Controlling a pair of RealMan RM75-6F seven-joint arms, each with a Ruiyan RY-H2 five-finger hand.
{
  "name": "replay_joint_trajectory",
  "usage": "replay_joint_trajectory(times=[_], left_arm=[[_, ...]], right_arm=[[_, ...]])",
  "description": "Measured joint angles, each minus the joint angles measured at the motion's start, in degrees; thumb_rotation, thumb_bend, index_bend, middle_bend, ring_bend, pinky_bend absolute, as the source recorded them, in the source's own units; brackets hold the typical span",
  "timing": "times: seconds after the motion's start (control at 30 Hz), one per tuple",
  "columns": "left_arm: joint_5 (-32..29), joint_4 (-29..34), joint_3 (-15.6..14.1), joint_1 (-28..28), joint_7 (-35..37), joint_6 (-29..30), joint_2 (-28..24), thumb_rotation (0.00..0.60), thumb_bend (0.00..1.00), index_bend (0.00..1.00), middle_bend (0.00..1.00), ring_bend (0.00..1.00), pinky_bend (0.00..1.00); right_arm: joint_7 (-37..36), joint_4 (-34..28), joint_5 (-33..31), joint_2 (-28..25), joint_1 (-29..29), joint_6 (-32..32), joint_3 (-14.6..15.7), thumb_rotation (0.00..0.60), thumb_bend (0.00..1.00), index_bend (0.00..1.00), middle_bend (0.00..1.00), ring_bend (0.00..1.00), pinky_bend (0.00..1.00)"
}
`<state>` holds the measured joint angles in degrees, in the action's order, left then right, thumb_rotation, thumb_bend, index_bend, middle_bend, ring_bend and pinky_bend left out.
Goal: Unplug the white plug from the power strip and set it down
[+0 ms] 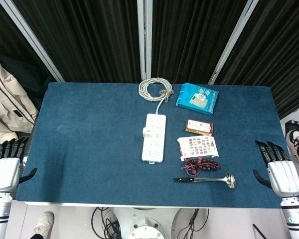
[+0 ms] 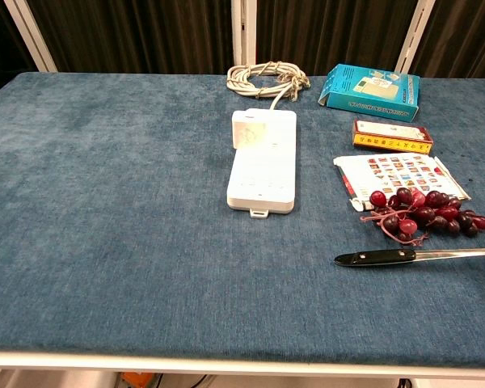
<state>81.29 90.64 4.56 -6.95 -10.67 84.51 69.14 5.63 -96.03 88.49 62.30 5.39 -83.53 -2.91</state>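
A white power strip [image 1: 154,138] [image 2: 263,164] lies lengthwise in the middle of the blue table [image 1: 89,139]. A white plug [image 1: 147,131] [image 2: 250,132] sits in it on its left side, toward the far end. The strip's white cable [image 1: 156,89] [image 2: 267,79] is coiled at the table's far edge. My left hand [image 1: 7,167] hangs open beyond the table's left edge, and my right hand [image 1: 280,170] hangs open above the table just inside the right edge. Both are far from the strip and hold nothing. Neither hand shows in the chest view.
Right of the strip lie a blue box [image 1: 197,98] [image 2: 370,91], a small red-and-gold box [image 1: 199,127] [image 2: 392,136], a printed card pack [image 1: 198,147] [image 2: 398,176], a bunch of dark grapes [image 1: 202,166] [image 2: 424,213] and a black-handled ladle [image 1: 207,179] [image 2: 404,256].
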Motion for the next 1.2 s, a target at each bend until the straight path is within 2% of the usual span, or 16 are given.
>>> replay_joint_trajectory(times=[0.57, 0.8, 0.93, 1.03, 1.2], left_arm=[[2.53, 0.40, -0.07, -1.34, -0.61, -0.37, 0.00, 0.600, 0.17, 0.08, 0.07, 0.00, 0.04], [3.77, 0.82, 0.75, -3.12, -0.15, -0.98, -0.23, 0.600, 0.17, 0.09, 0.07, 0.00, 0.04], [4.99, 0.54, 1.85, -6.12, 1.67, -3.23, 0.05, 0.600, 0.16, 0.10, 0.08, 0.00, 0.05], [6.51, -0.05, 2.89, -9.83, 3.60, -6.27, 0.58, 0.600, 0.16, 0.13, 0.10, 0.01, 0.07], [8.60, -1.56, 4.91, -17.92, 7.45, -13.55, 2.34, 0.600, 0.16, 0.18, 0.15, 0.03, 0.11]], right_arm=[[-1.35, -0.25, 1.11, -0.21, 2.36, 2.47, -0.09, 0.600, 0.19, 0.00, 0.14, 0.08, 0.14], [-1.30, -0.69, 2.50, -0.48, 4.65, 5.53, 0.11, 0.600, 0.24, 0.00, 0.14, 0.08, 0.14], [-1.86, -1.12, 4.26, -0.23, 7.93, 10.35, 0.48, 0.600, 0.38, 0.00, 0.14, 0.04, 0.09], [-3.16, -1.63, 5.80, 0.36, 11.92, 15.91, 0.68, 0.600, 0.42, 0.00, 0.12, 0.00, 0.03], [-4.77, -2.07, 6.88, 3.40, 20.33, 27.44, 0.38, 0.600, 0.46, 0.01, 0.11, 0.00, 0.01]])
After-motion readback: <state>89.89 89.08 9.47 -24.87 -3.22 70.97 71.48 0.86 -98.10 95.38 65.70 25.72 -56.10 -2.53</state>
